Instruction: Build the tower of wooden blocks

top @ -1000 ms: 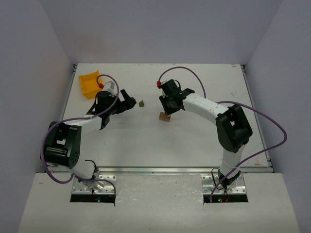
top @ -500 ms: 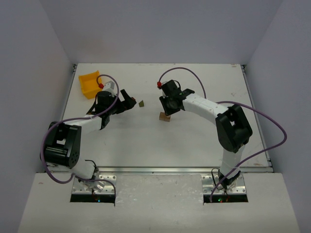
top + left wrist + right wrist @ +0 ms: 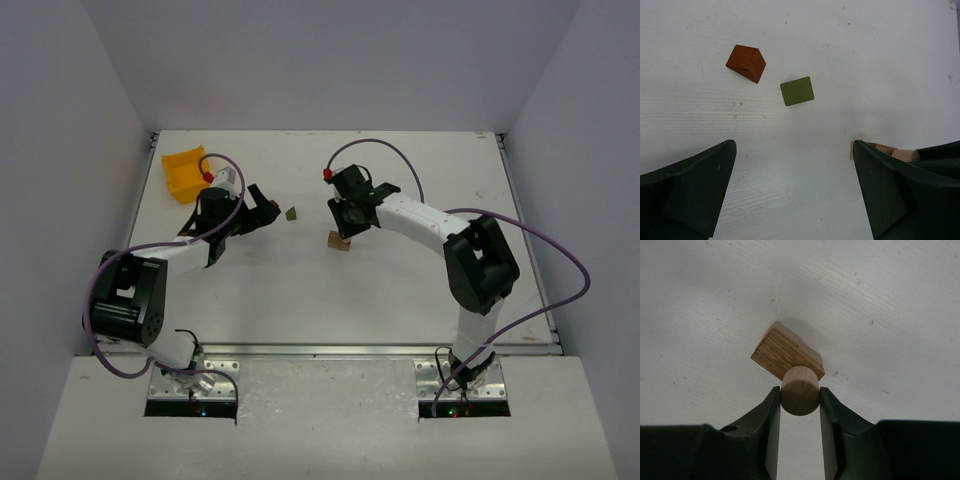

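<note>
Right gripper (image 3: 799,396) is clamped on a small wooden cylinder (image 3: 799,397), one finger on each side, the round end facing the wrist camera. Just beyond and below it lies the tan slab (image 3: 785,354), flat on the table (image 3: 400,300) a little right of the middle, with a seam across its top that suggests two pieces set together. That slab is all there is of the tower (image 3: 339,240) so far. From above, the cylinder overlaps the slab's near edge, but I cannot tell whether the two touch.

Over the last second nothing has visibly shifted: both arms sit where they were and the grip is unchanged. I judge this a pause just before placing, so the cylinder is not yet part of the stack.

Further out and to the left, the left gripper (image 3: 792,147) hangs with its fingers wide apart and nothing between them. Beyond its fingertips lie a green block (image 3: 797,91) and, just past that to the left, a red block (image 3: 745,63), near each other but not touching, both well apart from the slab. These look like the next pieces to fetch.

At the far left corner stands a yellow bin (image 3: 182,170).
</note>
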Available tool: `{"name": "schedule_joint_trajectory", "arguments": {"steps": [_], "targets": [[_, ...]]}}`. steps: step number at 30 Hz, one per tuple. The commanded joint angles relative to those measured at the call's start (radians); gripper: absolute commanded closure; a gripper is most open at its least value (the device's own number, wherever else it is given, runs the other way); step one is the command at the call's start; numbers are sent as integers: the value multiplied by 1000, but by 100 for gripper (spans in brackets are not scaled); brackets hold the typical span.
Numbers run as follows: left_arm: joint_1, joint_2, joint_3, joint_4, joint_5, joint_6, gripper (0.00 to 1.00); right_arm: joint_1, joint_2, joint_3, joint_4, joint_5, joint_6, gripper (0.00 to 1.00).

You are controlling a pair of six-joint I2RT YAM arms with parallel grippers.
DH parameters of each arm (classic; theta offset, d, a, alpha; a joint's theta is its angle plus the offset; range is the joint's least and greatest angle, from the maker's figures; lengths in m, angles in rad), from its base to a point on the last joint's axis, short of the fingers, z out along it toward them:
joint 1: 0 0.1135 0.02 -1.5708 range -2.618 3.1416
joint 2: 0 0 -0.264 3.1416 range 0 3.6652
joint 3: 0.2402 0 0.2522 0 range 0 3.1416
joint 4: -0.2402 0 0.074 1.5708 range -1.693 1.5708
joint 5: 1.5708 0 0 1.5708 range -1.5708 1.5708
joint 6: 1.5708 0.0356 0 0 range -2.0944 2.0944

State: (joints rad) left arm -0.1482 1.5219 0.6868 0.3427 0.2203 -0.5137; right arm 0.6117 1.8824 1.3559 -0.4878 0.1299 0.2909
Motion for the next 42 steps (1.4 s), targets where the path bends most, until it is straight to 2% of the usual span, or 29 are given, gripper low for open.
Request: {"name": "schedule_joint_trajectory", "arguments": {"steps": [1,42], "targets": [[7,-37,25,24,4,-3,0,6,-19,-4,11,2,14,88],[6,-35,22,42,42,0,0,7,-23,-2,55,33,20,77]]}}
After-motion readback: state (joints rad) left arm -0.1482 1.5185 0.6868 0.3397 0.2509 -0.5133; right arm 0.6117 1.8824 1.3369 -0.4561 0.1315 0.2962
